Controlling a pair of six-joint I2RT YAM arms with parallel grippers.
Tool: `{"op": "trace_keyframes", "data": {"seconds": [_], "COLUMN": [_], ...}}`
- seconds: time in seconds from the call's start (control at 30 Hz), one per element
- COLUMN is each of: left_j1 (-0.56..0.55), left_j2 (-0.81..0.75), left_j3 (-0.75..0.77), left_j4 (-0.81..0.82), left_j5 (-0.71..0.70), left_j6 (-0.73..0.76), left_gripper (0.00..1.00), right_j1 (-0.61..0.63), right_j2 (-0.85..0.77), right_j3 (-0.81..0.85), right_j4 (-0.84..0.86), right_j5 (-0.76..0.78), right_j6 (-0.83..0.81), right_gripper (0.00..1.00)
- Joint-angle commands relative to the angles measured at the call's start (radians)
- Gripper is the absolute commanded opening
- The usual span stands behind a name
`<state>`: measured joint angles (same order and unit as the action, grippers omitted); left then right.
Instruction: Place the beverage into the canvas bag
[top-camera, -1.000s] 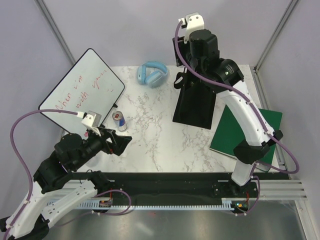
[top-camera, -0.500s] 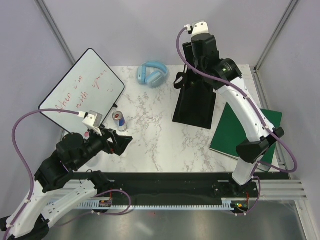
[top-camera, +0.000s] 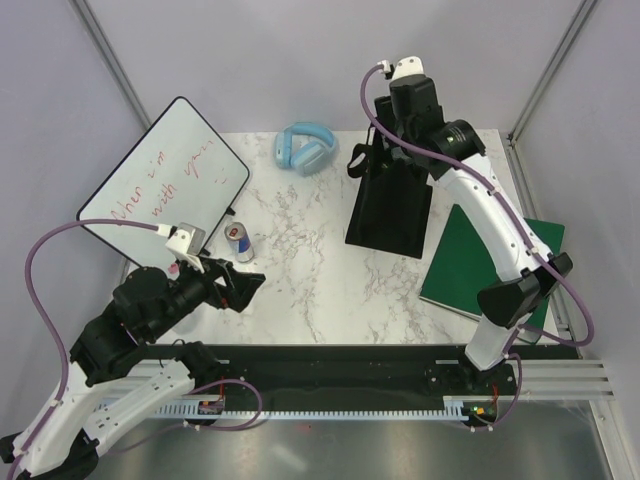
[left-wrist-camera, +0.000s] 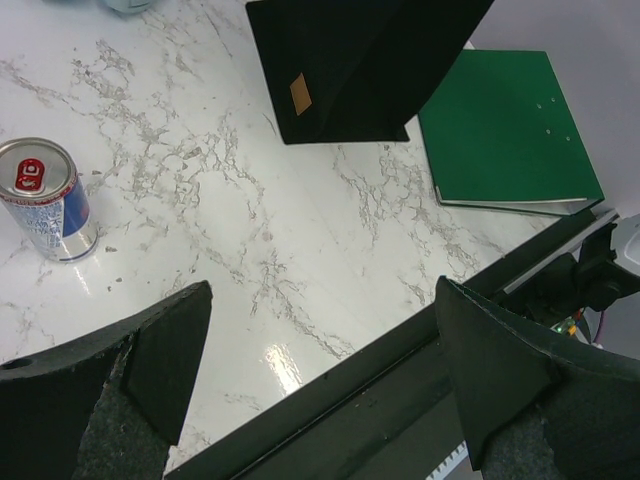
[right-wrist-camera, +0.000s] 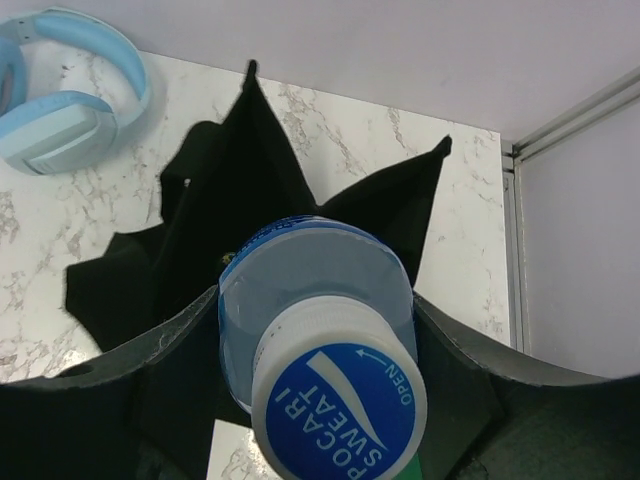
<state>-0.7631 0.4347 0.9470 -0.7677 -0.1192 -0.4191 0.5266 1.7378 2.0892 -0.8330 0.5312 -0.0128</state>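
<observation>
Grip of the right gripper (right-wrist-camera: 318, 330) closed tight on a clear plastic beverage bottle (right-wrist-camera: 338, 405), one black finger on each side of the body, cap toward the wrist camera. On the white and blue cap, in white letters: "POCARI SWEAT", and "OPEN" beside a curved arrow. Bottle above the open mouth of the tall black fabric canvas bag (top-camera: 390, 215), at about 1 o'clock on the white marbled table (top-camera: 310, 280); bottom inside the rim or not: cannot tell. Bag upright, mouth spread in points, loop handles at its 12 o'clock end. Small tan label (left-wrist-camera: 298, 93) on the side facing 6 o'clock, no writing readable there.

Left gripper (left-wrist-camera: 320, 300) wide open and holding nothing, high over the 7 o'clock corner, near the front edge. Blue and silver drink can (left-wrist-camera: 45, 200) upright at 11 o'clock from it, well apart from the fingers. Red mark on the lid, brand name too small to read.

Wide free marble in the middle, between can and bag. Flat green book (top-camera: 480, 265) just beside the bag at 3 o'clock, right at the table edge. Light blue headphones (top-camera: 305, 148) near the 12 o'clock edge, beside the bag. White board with black frame (top-camera: 165, 180) over the 10 o'clock corner, reaching past the table edge. Red handwriting there, seemingly "When i'm with you" with a small smiling face.
</observation>
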Motion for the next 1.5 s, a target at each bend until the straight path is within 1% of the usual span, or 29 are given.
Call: {"op": "trace_keyframes", "data": {"seconds": [0.0,0.27,0.37,0.6,0.77,0.87,1.07,1.27,1.33,1.47], "left_j1": [0.002,0.004,0.002,0.002,0.002,0.002,0.002,0.002,0.002,0.002], "left_j2": [0.001,0.003,0.004,0.007,0.010,0.010,0.003,0.007,0.003,0.004], "left_j3": [-0.005,-0.010,-0.013,-0.011,-0.017,-0.016,-0.017,-0.022,-0.022,-0.021], "left_j4": [0.038,0.041,0.041,0.041,0.042,0.042,0.042,0.042,0.042,0.042], "left_j5": [0.016,0.007,0.004,0.003,0.003,0.001,-0.003,0.004,0.003,0.007], "left_j6": [-0.023,-0.012,-0.012,-0.010,-0.010,-0.010,-0.012,-0.014,-0.015,-0.012], "left_gripper": [1.00,1.00,1.00,1.00,1.00,1.00,1.00,1.00,1.00,1.00], "right_j1": [-0.048,-0.082,-0.088,-0.119,-0.128,-0.132,-0.142,-0.143,-0.142,-0.142], "right_j2": [0.018,0.071,0.083,0.157,0.177,0.196,0.204,0.168,0.155,0.135], "right_j3": [0.035,-0.034,-0.075,-0.047,-0.075,-0.083,-0.155,-0.236,-0.239,-0.190], "right_j4": [0.146,0.202,0.259,0.301,0.376,0.373,0.371,0.371,0.371,0.371], "right_j5": [-0.009,-0.072,-0.092,-0.140,-0.169,-0.171,-0.177,-0.185,-0.188,-0.201], "right_j6": [0.013,0.068,0.083,0.103,0.099,0.105,0.137,0.166,0.174,0.163], "right_gripper": [0.00,0.00,0.00,0.00,0.00,0.00,0.00,0.00,0.00,0.00]}}
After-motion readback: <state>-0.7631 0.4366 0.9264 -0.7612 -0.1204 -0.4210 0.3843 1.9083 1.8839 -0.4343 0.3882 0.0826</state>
